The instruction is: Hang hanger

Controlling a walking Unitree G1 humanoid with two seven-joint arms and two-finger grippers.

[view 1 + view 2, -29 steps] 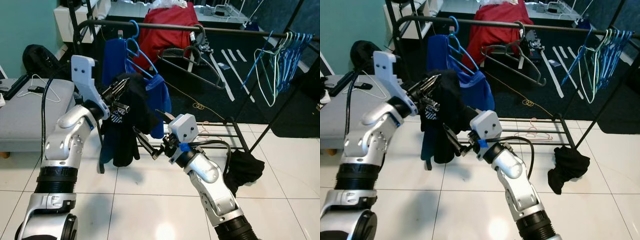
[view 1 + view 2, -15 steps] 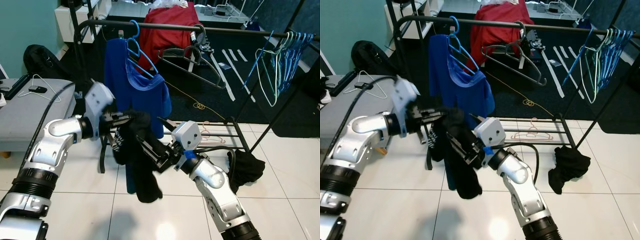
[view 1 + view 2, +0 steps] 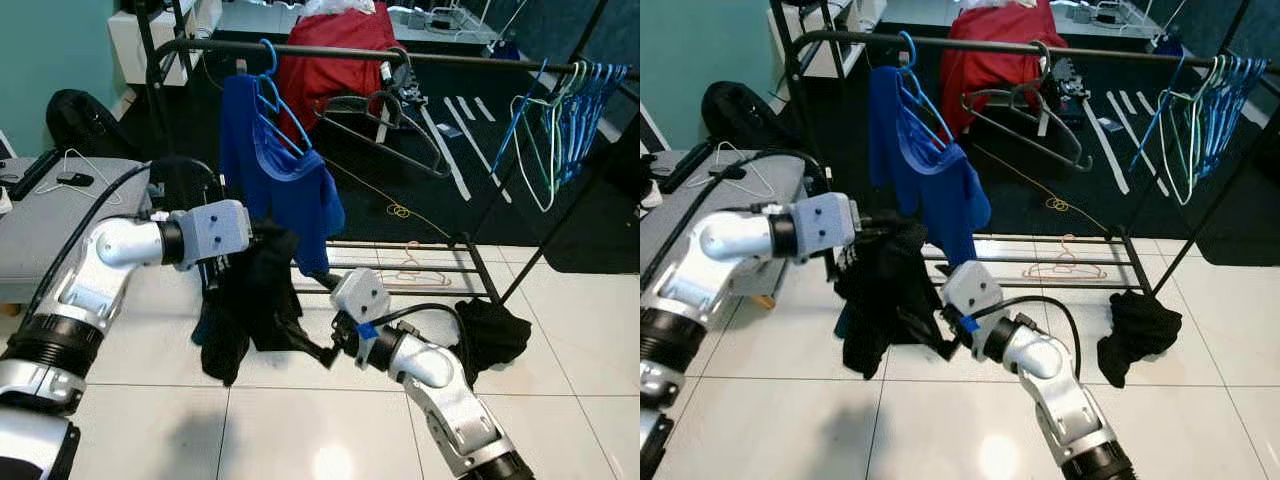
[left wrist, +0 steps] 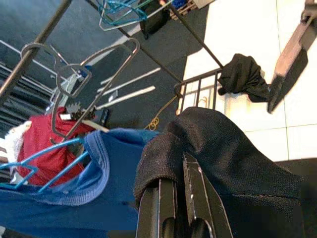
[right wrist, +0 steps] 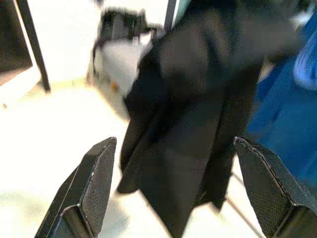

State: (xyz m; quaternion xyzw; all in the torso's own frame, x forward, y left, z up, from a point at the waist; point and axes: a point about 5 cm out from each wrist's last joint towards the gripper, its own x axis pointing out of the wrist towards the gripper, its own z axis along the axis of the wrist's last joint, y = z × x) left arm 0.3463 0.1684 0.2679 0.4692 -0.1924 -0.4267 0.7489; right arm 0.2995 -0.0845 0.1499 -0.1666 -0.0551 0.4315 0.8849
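A black garment (image 3: 248, 300) hangs bunched from my left gripper (image 3: 262, 238), which is shut on its top fold in front of the clothes rack rail (image 3: 420, 56). In the left wrist view the fingers (image 4: 190, 198) lie close together under the black cloth (image 4: 233, 158). My right gripper (image 5: 178, 198) is open, its fingers spread wide, low beside the garment's lower right edge (image 3: 300, 335) and holding nothing. A blue shirt on a blue hanger (image 3: 285, 170) hangs on the rail just behind the garment. An empty black hanger (image 3: 385, 115) hangs further right.
Several teal hangers (image 3: 560, 120) hang at the rail's right end. A red garment (image 3: 335, 55) lies behind the rail. A black cloth heap (image 3: 492, 335) sits on the tiles by the rack's lower bars (image 3: 430, 268). A grey bench (image 3: 60, 215) stands at left.
My left arm has swung down from near the rail, carrying the black garment lower. The right gripper has come out of the cloth and dropped beside its lower edge.
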